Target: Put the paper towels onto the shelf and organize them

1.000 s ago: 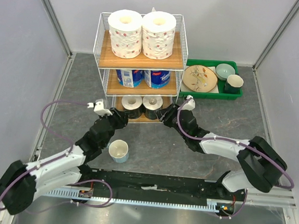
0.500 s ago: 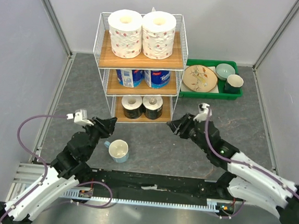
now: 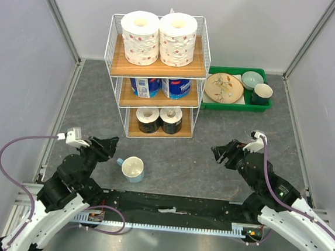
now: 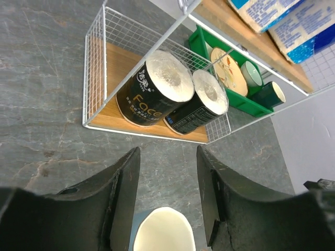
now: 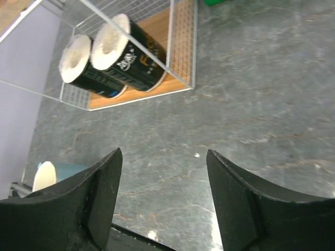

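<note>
**All six rolls on the shelf, both grippers empty**

The shelf (image 3: 158, 70) stands toward the far edge of the table (image 3: 249, 130), and every roll is on it. There are two speckled rolls (image 3: 140, 38) on the top board, two blue rolls (image 3: 145, 86) on the middle board and two dark rolls (image 3: 148, 119) on the bottom board. The top and bottom pairs stand upright with cores pointing up, side by side. The blue ones are half hidden under the top board, so I can't tell how they stand.

The left gripper (image 3: 111, 147) sits near the table's near-left corner, fingers apart with nothing between them and the cup (image 3: 133, 168) just beside it. The right gripper (image 3: 219, 154) mirrors it near the near-right corner, jaws spread wider and also empty.

From both grippers the shelf lies ahead and inward, toward the far edge, and the dark rolls are the closest. I'd say the left gripper is a touch nearer. The job looks pretty much done to me. Any tidying would mean a low reach into the bottom tier's open front, gripping across a roll's round side.
</note>
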### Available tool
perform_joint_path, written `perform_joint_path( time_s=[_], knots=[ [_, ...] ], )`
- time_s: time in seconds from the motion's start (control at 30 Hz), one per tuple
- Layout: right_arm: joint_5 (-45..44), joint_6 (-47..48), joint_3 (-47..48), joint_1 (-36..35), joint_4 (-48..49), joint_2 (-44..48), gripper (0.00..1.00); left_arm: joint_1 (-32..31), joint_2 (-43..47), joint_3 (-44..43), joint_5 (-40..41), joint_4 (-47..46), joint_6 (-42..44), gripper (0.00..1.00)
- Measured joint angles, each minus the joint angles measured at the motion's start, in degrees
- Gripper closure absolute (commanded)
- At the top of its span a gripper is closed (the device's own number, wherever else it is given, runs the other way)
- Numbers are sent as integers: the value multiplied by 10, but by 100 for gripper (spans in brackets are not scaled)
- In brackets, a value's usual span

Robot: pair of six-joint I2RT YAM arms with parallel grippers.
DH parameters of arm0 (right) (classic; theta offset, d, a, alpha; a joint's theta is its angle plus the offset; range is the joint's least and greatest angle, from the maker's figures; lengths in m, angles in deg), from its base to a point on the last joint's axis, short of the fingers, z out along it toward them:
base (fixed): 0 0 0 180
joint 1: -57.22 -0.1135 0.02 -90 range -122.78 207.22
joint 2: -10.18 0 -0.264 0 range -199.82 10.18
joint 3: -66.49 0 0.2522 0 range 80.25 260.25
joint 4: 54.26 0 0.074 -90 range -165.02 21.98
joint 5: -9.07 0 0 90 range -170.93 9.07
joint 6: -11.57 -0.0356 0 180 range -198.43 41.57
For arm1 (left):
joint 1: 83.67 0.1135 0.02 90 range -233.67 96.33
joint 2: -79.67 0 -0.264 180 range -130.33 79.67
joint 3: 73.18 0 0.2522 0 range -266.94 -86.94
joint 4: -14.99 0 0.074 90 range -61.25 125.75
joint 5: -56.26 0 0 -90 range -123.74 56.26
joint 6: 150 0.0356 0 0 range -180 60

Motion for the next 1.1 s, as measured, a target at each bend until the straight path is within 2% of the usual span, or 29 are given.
perform_joint_path(
  time_s=[0.03,0.1,0.17,0.2,0.27,0.33,0.57,0.83,1.1],
  knots=[
    [-7,1,3,0,-16,8,22,0,2,-9,3,10,-1,44],
    [-21,-1,12,0,-45,25,7,0,3,-26,10,30,-2,40],
    [-39,-5,24,0,-70,45,2,0,5,-45,15,50,-3,32],
    [-50,-7,32,0,-84,55,2,0,6,-55,20,61,-3,27],
    [-68,-9,45,0,-108,76,2,0,7,-72,27,78,-5,10],
    [-90,-14,61,0,-135,99,2,0,7,-89,37,94,-6,4],
    [-151,-44,103,0,-208,155,2,0,8,-116,58,136,-8,2],
    [-203,-87,106,0,-248,231,2,0,8,-143,73,169,-10,1],
    [-217,-100,106,0,-257,238,2,0,8,-153,92,194,-21,1]
  ],
)
